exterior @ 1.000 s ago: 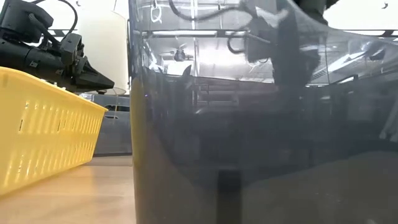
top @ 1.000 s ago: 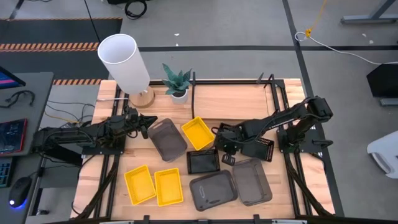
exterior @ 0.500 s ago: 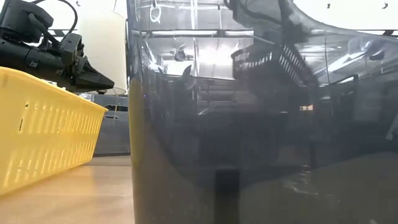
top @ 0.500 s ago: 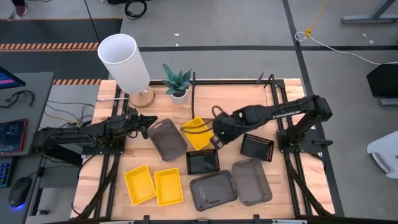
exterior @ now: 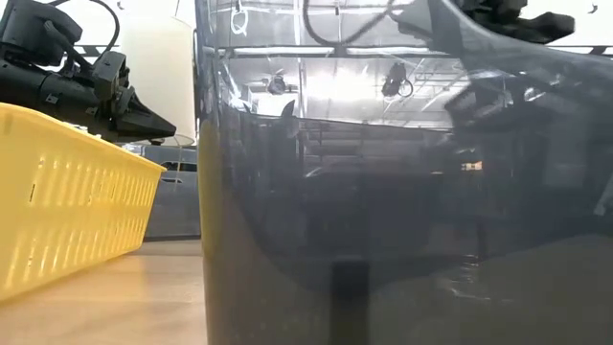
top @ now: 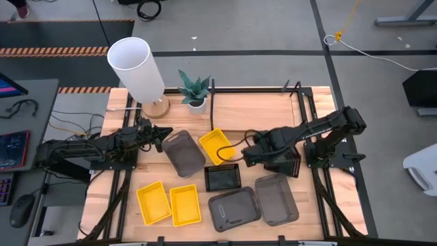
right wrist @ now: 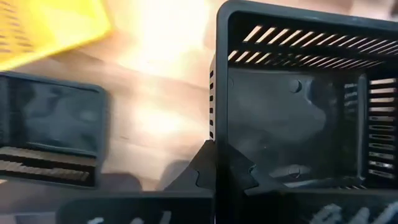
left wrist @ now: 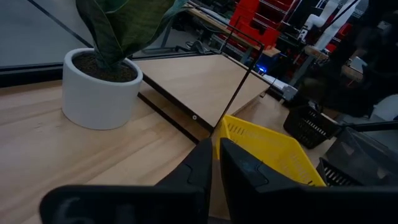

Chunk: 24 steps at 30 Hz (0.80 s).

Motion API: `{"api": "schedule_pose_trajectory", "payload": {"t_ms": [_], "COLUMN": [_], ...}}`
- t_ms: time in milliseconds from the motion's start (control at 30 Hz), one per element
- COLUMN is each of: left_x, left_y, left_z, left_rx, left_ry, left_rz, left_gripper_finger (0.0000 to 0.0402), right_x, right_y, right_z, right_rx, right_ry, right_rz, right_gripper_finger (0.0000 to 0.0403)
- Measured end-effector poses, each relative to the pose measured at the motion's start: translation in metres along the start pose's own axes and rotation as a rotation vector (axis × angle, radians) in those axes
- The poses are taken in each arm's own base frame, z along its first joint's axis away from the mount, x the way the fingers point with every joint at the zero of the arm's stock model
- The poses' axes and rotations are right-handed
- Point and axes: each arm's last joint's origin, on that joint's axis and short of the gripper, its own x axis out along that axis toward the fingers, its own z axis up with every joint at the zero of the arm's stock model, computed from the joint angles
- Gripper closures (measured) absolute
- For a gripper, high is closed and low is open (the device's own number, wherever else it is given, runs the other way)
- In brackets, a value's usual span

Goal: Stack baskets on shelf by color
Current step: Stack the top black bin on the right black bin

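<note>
right gripper [right wrist: 217, 163] shut and empty over black basket [right wrist: 298, 106] rim, above table

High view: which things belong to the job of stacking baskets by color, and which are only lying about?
For the job: yellow baskets, black baskets, grey baskets, shelf.
Lying about: lamp, plant.
</note>
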Motion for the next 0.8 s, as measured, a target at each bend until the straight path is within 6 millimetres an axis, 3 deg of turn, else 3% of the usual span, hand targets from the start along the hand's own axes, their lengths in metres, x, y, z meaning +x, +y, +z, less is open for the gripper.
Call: {"api": "schedule_pose_trajectory", "payload": {"t_ms": [400, 800], "left_x": [0.000, 0.000], "left_y": [0.000, 0.000], "left_z": [0.000, 0.000], "left_rx": [0.000, 0.000], "left_ry": [0.000, 0.001], "left_rz": [0.000, 0.000], "left_gripper_finger": [0.0370, 0.0368], "right_x": [0.020, 0.060], "right_y": [-0.011, -0.017], "right_z": [-0.027, -0.022], "right_rx": [0.210, 0.338], "right_ry": [-0.017, -0.057], "right_rz": [-0.076, -0.073], "right_gripper_finger": [0.0399, 0.0398]}}
